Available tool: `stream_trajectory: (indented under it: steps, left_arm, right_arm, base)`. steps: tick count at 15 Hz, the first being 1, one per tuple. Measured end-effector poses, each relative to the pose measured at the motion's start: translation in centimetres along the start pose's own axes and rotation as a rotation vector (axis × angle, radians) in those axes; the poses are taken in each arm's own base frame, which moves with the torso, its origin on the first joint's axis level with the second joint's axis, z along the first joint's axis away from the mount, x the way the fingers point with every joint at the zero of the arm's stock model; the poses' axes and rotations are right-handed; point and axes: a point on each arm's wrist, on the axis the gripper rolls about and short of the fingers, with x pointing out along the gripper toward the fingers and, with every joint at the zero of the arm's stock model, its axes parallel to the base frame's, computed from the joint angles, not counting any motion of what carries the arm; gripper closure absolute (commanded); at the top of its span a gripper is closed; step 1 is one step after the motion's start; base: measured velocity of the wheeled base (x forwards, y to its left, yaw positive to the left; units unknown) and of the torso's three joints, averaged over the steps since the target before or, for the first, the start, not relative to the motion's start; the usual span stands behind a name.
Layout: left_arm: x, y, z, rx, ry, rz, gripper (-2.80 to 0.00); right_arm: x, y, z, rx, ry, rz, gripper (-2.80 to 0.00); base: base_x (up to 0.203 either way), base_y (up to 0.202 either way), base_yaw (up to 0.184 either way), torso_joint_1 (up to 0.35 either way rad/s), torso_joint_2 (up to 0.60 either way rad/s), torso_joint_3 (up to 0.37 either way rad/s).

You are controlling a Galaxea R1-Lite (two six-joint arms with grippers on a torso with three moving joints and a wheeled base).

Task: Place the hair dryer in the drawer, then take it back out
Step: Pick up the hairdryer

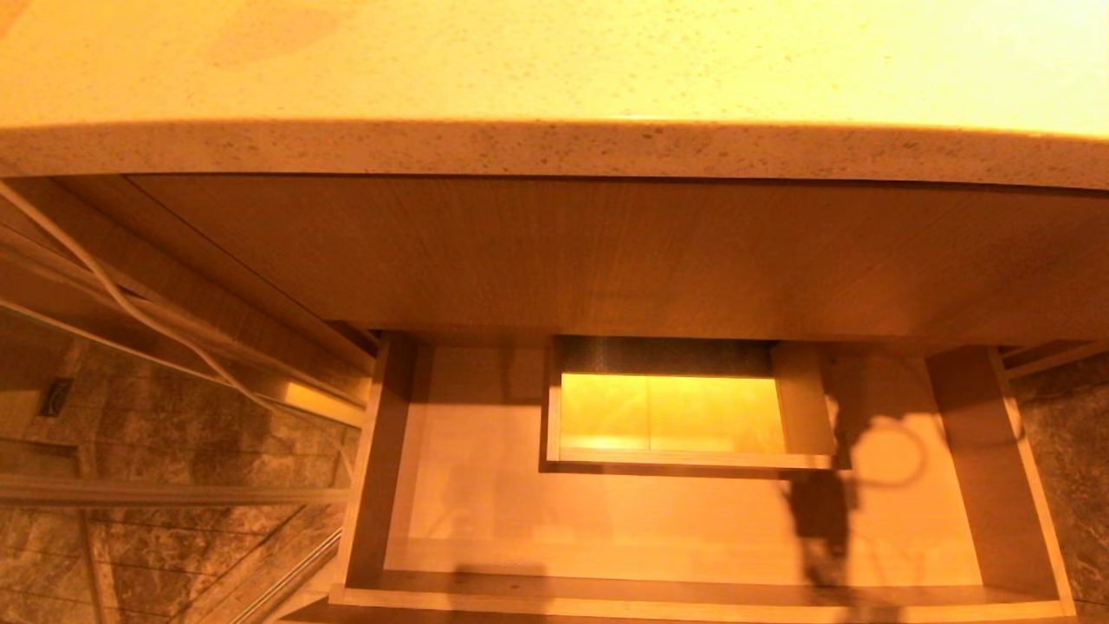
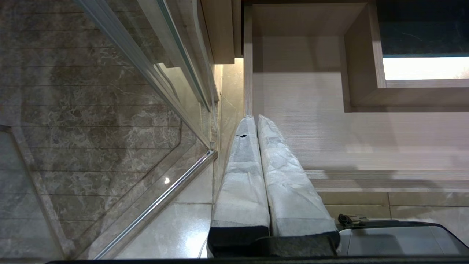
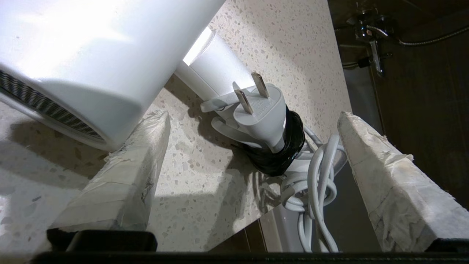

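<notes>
With the right gripper fingers spread beside the hair dryer on the surface, its overhanging cord could drag it off; left gripper fingers together.

The left gripper hangs with its taped fingers pressed together, just over the open drawer near its side wall, beside the glass panel.

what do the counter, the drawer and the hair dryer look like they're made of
Counter: speckled stone or composite, smooth, pale with dark flecks. Drawer: light wood or wood-look laminate, matte, with fine straight grain lines. Hair dryer: glossy white plastic by its sheen, with a ribbed grille.
</notes>
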Motion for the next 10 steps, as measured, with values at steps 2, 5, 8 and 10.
stream_trajectory:
  steps: [2, 5, 8, 10]
  left_arm:
    - [0.0, 0.0, 0.0, 0.000, 0.000, 0.000, 0.00]
    - [0.0, 0.0, 0.0, 0.000, 0.001, 0.000, 0.00]
    - [0.0, 0.0, 0.0, 0.000, 0.000, 0.000, 0.00]
    - [0.0, 0.0, 0.0, 0.000, 0.000, 0.000, 0.00]
  right_arm:
    - [0.6, 0.2, 0.2, 0.008, -0.014, -0.011, -2.80]
    - [1.6, 0.7, 0.2, 0.013, -0.020, -0.019, -2.80]
    - [2.2, 1.0, 0.1, 0.009, -0.010, -0.016, -2.80]
    - [2.4, 1.1, 0.2, 0.011, -0.014, -0.016, -2.80]
  base:
    - [0.000, 0.000, 0.000, 0.000, 0.00, 0.000]
    - [0.000, 0.000, 0.000, 0.000, 0.00, 0.000]
    - [0.000, 0.000, 0.000, 0.000, 0.00, 0.000]
    - [0.000, 0.000, 0.000, 0.000, 0.00, 0.000]
